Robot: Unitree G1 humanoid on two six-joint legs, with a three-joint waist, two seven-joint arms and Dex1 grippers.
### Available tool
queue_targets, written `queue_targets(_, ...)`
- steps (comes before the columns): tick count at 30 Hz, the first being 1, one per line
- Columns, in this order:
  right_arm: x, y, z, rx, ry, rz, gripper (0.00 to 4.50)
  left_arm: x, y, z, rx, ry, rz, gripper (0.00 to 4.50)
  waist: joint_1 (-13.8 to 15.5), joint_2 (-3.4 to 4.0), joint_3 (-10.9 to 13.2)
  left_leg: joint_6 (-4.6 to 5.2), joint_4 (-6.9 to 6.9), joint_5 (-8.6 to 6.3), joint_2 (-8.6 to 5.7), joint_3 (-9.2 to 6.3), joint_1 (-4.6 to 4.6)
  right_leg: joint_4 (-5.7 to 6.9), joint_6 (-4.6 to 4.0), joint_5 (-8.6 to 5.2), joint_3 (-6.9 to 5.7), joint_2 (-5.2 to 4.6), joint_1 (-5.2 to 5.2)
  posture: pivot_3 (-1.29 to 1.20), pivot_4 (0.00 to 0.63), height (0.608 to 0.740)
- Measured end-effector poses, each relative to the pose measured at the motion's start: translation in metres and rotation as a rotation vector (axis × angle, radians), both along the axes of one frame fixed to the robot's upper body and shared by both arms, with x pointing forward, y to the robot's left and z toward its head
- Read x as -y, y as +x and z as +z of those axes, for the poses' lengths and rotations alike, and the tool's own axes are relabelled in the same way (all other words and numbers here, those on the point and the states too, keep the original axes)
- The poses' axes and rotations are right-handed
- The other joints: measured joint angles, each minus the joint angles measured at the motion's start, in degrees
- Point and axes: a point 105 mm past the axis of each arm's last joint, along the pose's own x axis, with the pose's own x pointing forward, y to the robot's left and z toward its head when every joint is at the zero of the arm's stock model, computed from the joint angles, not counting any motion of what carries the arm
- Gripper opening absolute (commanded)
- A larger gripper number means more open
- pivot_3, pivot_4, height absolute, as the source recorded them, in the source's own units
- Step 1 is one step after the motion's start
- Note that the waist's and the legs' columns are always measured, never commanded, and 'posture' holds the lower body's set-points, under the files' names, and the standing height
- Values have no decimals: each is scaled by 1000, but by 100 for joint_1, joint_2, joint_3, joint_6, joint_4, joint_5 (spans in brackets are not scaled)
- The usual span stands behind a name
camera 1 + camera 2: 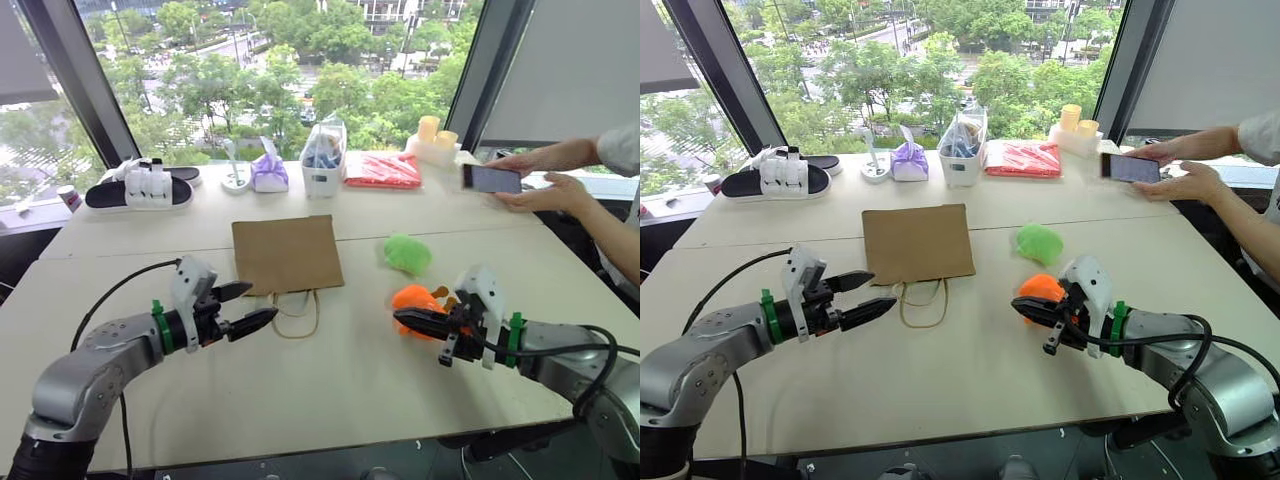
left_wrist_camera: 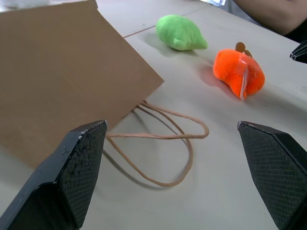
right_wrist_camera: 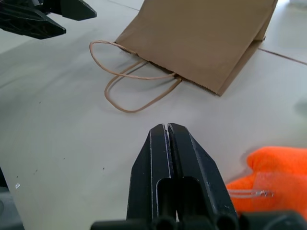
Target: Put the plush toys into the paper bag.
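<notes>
A brown paper bag [image 1: 286, 252] lies flat in the middle of the table, its looped handles [image 1: 297, 313] toward me. The lime green plush toy [image 1: 407, 253] rests to the right of the bag, and the orange plush toy [image 1: 415, 298] lies just in front of it. My left gripper [image 1: 255, 306] hovers open beside the handles, on their left, nothing between its fingers. My right gripper [image 1: 398, 318] is shut and empty, its tip just in front of the orange toy. The left wrist view looks over the bag [image 2: 62, 72] and both toys [image 2: 238, 72].
Along the far edge stand black-and-white sandals [image 1: 140, 190], a purple tied pouch [image 1: 268, 174], a clear plastic bag of blue items [image 1: 322, 158], a red packet [image 1: 383, 170] and yellow cups [image 1: 436, 135]. A person's hands [image 1: 540, 190] hold a phone [image 1: 491, 179] at the far right.
</notes>
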Motion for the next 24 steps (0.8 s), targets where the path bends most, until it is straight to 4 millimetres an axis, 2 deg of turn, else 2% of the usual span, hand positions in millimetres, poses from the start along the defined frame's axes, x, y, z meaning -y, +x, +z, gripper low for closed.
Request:
queue_targets(14, 1, 1, -3, -14, -1, -12, 0, 8, 0, 13, 40, -1, -44, 4465, -8, 0, 0, 0, -1, 0, 0, 0, -1, 0, 4, 2, 0, 0, -1, 0, 150, 740)
queue_targets(20, 0, 2, -3, -13, -1, -9, 0, 7, -2, 13, 50, 34, -71, 4465, -9, 0, 0, 0, -1, 0, 0, 0, -1, 0, 1, 1, 0, 0, -1, 0, 150, 740)
queue_targets(24, 1, 5, -4, -16, -4, -12, 0, 8, -3, 5, 73, 120, -130, 4465, -9, 0, 0, 0, -1, 0, -1, 1, -1, 0, -2, -1, 0, 0, -2, 0, 150, 740)
